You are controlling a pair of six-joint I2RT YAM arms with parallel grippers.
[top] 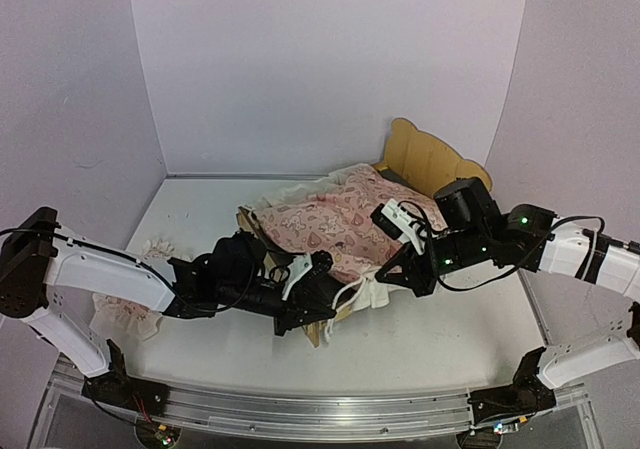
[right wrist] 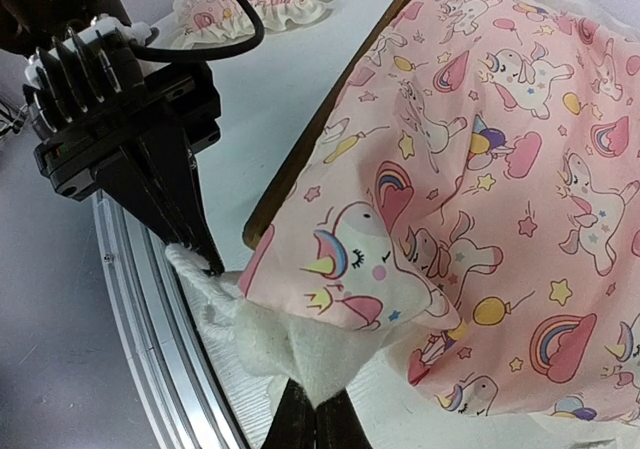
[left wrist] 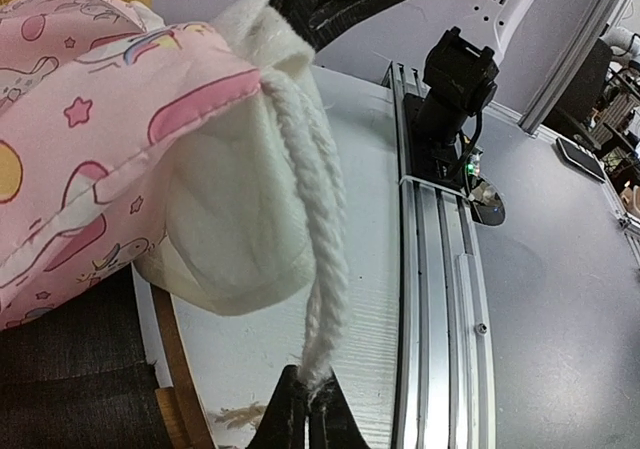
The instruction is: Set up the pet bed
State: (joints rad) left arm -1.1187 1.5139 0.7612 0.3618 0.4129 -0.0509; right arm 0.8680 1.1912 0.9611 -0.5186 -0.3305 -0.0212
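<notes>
Near edge: left gripper (left wrist: 305,414) clamped on the blanket (top: 335,219) by its white cord trim (left wrist: 318,259). Right gripper (right wrist: 315,409) pinches its white fleecy corner (right wrist: 290,349) just beside. Pet bed (top: 432,159) lies beyond both under the blanket, long axis running away to far right. Arms look about equally near.

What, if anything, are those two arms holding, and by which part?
Both hold the pink unicorn-print blanket: left tool pinches its white twisted trim, right tool its white fleecy corner.

This looks like a robot lab: plain white walls (top: 330,59) stand around a white table (top: 450,339) with a metal rail (top: 300,409).
</notes>
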